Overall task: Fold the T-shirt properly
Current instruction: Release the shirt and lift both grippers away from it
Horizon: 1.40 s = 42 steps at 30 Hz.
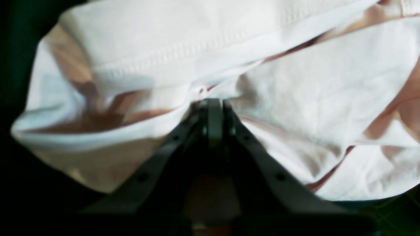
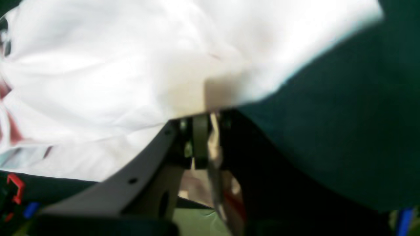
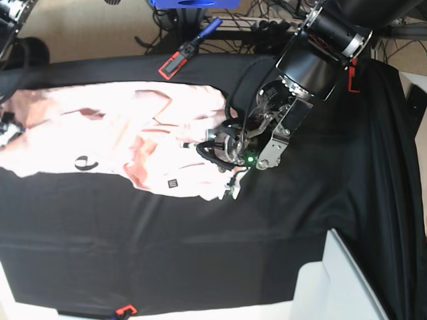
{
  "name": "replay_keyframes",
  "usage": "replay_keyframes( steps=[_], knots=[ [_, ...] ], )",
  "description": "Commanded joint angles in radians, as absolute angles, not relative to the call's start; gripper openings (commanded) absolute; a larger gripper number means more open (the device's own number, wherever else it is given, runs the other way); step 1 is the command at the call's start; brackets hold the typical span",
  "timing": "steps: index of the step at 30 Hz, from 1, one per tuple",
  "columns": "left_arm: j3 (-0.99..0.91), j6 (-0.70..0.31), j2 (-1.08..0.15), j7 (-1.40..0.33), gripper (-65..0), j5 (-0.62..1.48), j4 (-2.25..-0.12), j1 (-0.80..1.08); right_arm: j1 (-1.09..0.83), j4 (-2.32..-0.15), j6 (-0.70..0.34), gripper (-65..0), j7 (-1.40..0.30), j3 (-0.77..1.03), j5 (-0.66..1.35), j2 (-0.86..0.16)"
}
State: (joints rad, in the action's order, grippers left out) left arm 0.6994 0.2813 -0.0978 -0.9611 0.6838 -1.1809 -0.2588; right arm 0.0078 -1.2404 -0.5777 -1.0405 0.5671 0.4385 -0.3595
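Note:
The pale pink T-shirt (image 3: pixel 120 133) lies wrinkled across the left and middle of the black table cloth (image 3: pixel 200 253), with small dark printed marks showing. My left gripper (image 3: pixel 227 187) sits at the shirt's lower right edge. In the left wrist view the left gripper (image 1: pixel 215 103) is shut, with the T-shirt (image 1: pixel 164 42) bunched and creased at its tips near a stitched hem. In the right wrist view my right gripper (image 2: pixel 210 121) is shut on an edge of the T-shirt (image 2: pixel 115 65), a strip of cloth showing between its fingers. Dark table cloth (image 2: pixel 344 114) lies beside it.
A white panel (image 3: pixel 340 287) juts in at the bottom right. Red clamps (image 3: pixel 172 67) hold the cloth at the far edge, and another red clamp (image 3: pixel 125 310) sits at the near edge. Cables and a blue part (image 3: pixel 190 3) lie beyond the table's back.

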Motion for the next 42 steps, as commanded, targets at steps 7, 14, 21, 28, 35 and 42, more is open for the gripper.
replay_keyframes(
  steps=[7,14,21,28,35,42],
  knots=[
    [0.483,0.275,-0.099,-0.977,-65.0,0.684,-1.379,-0.223,-0.047,-1.423,-0.581,-65.0,-1.032,0.519,0.446,-0.355],
    [0.361,0.28,-0.108,-1.139,-65.0,0.674,-1.503,-0.196,-0.079,-1.58,-0.581,-65.0,-1.09,0.456,0.446,-0.341],
    [0.173,0.28,-0.162,-1.194,-65.0,0.673,-1.509,-0.136,-0.082,-1.719,-0.581,-65.0,-1.155,0.412,0.446,-0.303],
    [-0.042,0.28,-0.217,-1.198,-65.0,0.673,-1.514,-0.079,-0.084,-1.822,-0.581,-65.0,-1.199,0.328,0.446,-0.249],
    [-0.125,0.283,-0.28,-1.193,-65.0,0.653,-1.5,-0.045,-0.085,-1.891,-0.581,-65.0,-1.237,0.237,0.446,-0.193],
    [-0.116,0.312,-0.229,-1.193,-65.0,0.311,-1.475,-0.047,-0.108,-1.971,-0.581,-65.0,-1.237,0.122,0.45,-0.18]
  ],
)
